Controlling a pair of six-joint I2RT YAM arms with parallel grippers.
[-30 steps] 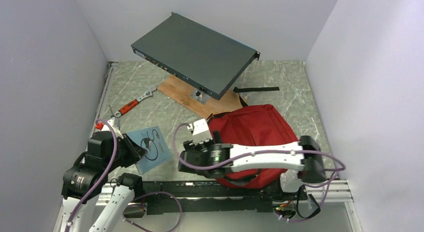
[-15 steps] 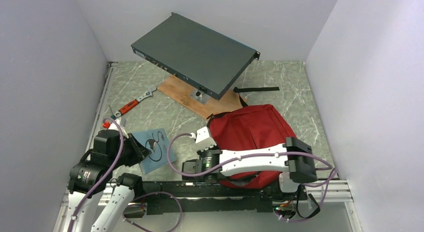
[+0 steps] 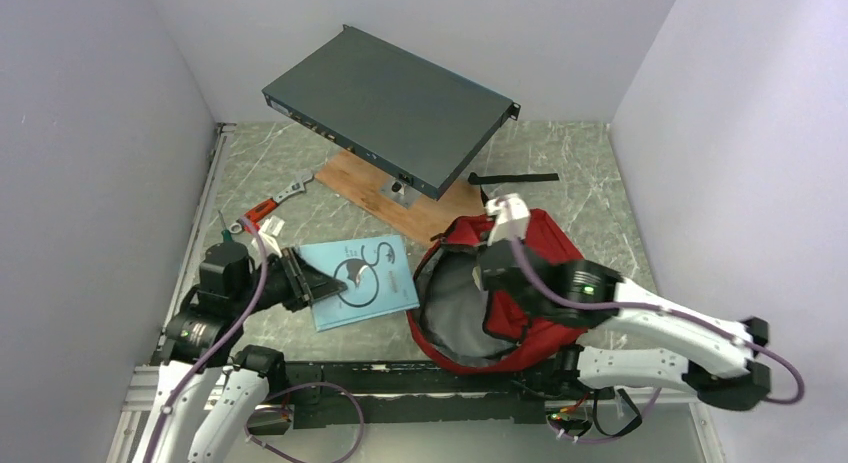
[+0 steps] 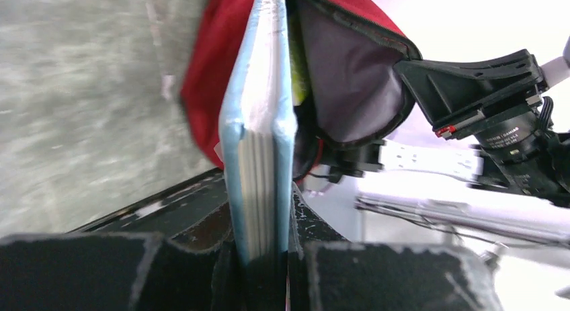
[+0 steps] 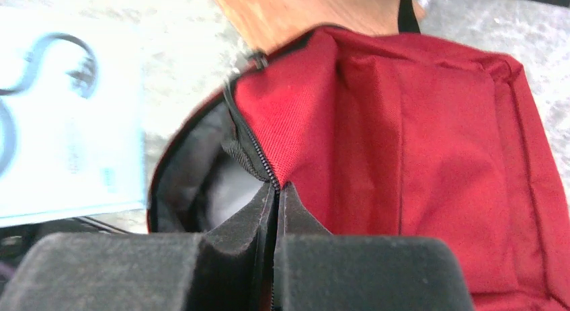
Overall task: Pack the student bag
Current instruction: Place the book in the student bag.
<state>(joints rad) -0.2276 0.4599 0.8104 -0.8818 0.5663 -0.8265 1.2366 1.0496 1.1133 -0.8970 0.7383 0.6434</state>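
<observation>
The student bag (image 3: 530, 253) is a red backpack lying at the front right, its mouth pulled open to show the grey lining (image 3: 452, 303). My right gripper (image 3: 487, 279) is shut on the zipper edge of the bag (image 5: 417, 136), the right gripper (image 5: 275, 189) pinching the fabric at the fingertips. A light blue book (image 3: 362, 281) is clamped by my left gripper (image 3: 318, 286), just left of the bag's mouth. In the left wrist view the book (image 4: 259, 109) stands edge-on in the left gripper (image 4: 261, 220), pointing at the open bag (image 4: 208, 62).
A flat dark grey metal box (image 3: 390, 108) sits raised on a stand over a wooden board (image 3: 365, 183) at the back. A red-handled wrench (image 3: 262, 211) lies at the back left. A black strap (image 3: 515, 179) lies behind the bag. Walls close in both sides.
My right gripper closed on the bag's zipper edge and the arm swung right and back, pulling the mouth open. My left gripper carried the book right, toward the bag.
</observation>
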